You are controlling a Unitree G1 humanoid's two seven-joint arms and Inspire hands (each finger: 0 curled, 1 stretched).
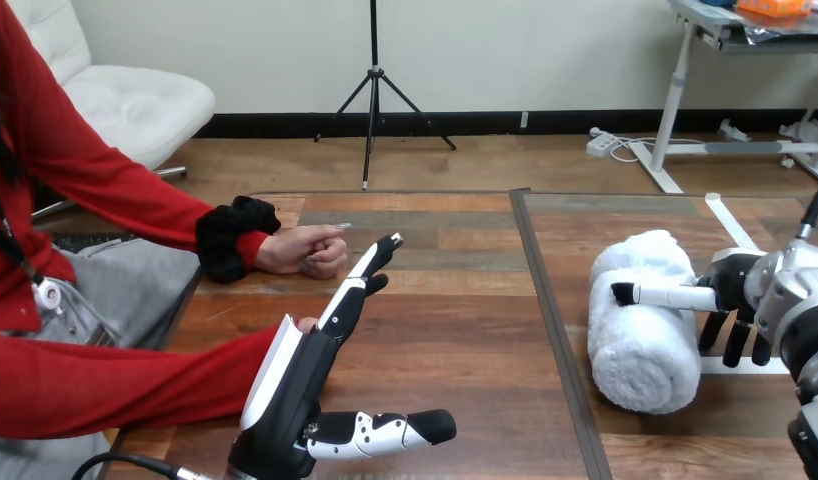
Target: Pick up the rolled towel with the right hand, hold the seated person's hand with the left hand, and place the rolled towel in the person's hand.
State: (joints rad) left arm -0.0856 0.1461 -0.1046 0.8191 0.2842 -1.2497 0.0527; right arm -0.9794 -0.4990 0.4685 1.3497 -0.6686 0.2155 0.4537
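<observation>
Both unclenched: left hand (303, 378) near person's hand (303, 250), right hand (729, 284) touching rolled towel (640, 335).

The rolled towel (640, 350) is fluffy cloth, the table (465, 330) matt wood planks.

Lab-like room: tripod stand (373, 95), adjustable desk (707, 20), power strip (600, 143).

Your left hand (295, 385) hides most of the person's nearer hand (307, 324) — you can't judge contact. The right forearm (807, 292) is cut off at the view's edge.
</observation>
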